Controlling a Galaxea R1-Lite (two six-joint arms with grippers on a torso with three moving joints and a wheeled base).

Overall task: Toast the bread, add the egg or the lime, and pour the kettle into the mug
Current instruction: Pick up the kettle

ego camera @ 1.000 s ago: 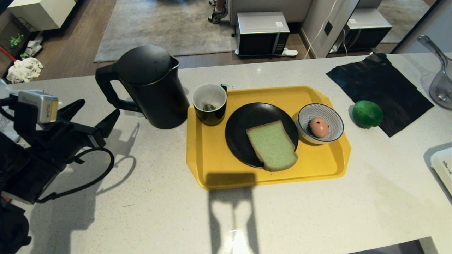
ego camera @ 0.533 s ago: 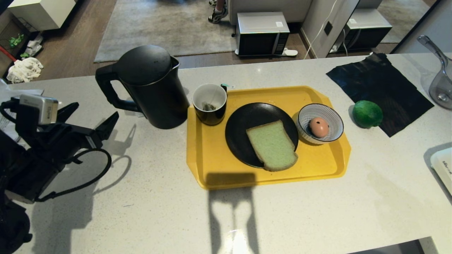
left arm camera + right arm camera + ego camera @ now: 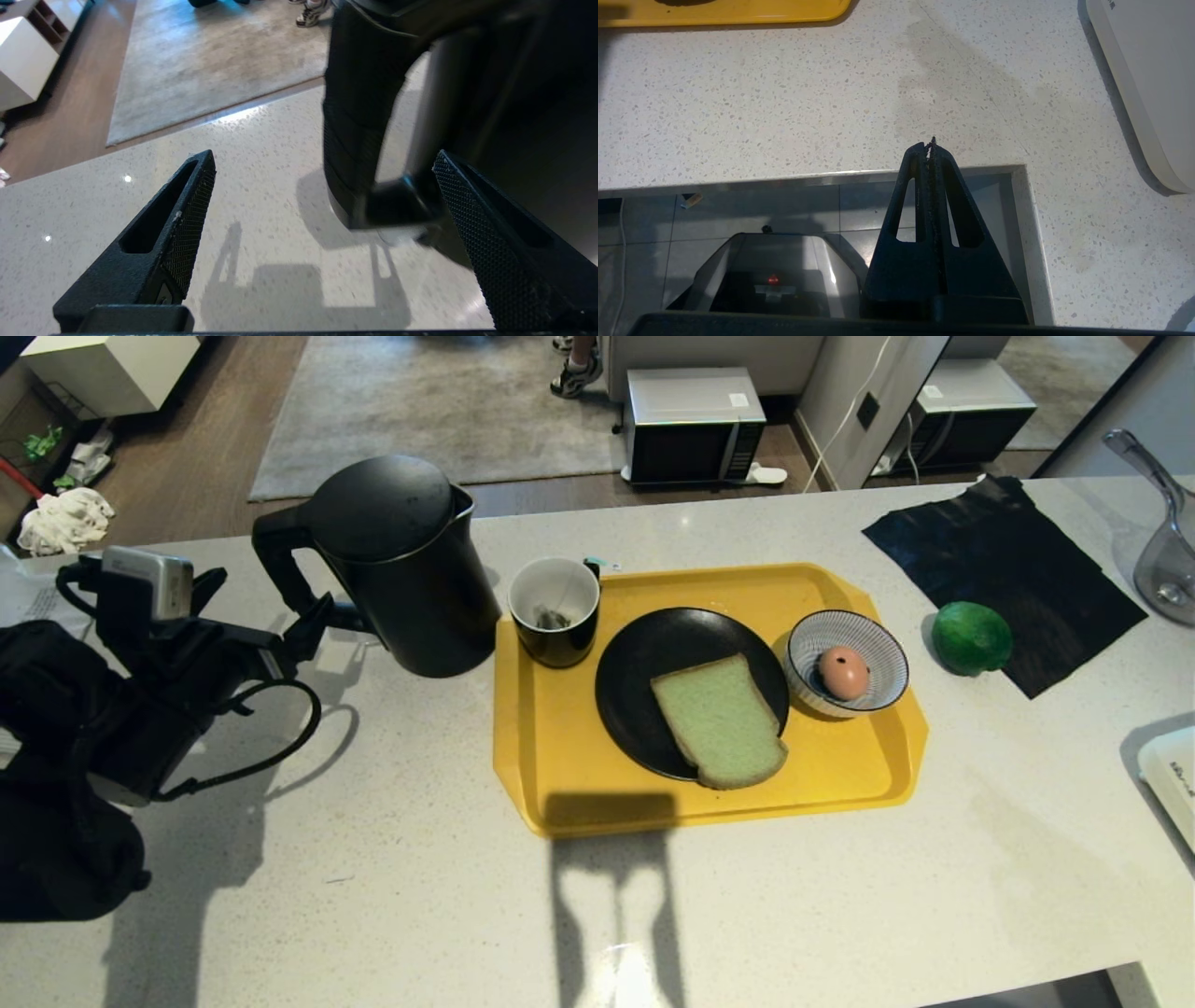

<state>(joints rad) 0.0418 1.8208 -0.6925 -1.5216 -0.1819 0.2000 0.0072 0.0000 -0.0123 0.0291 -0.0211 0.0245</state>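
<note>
The left end effector [image 3: 266, 616] has moved in on the kettle [image 3: 397, 565] — jaws spread wide, now straddling its handle [image 3: 359, 140], not yet clamped. Beside the kettle sits the mug [image 3: 554, 609], still unfilled — pouring looks next. The right end effector [image 3: 932, 144] is pressed closed, parked away from the kettle.

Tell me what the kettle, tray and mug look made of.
Kettle: matte black body, likely plastic or coated metal; no shine. Tray: smooth yellow plastic, moulded rim. Mug: probably glazed ceramic, glossy black outside, white inside.
</note>
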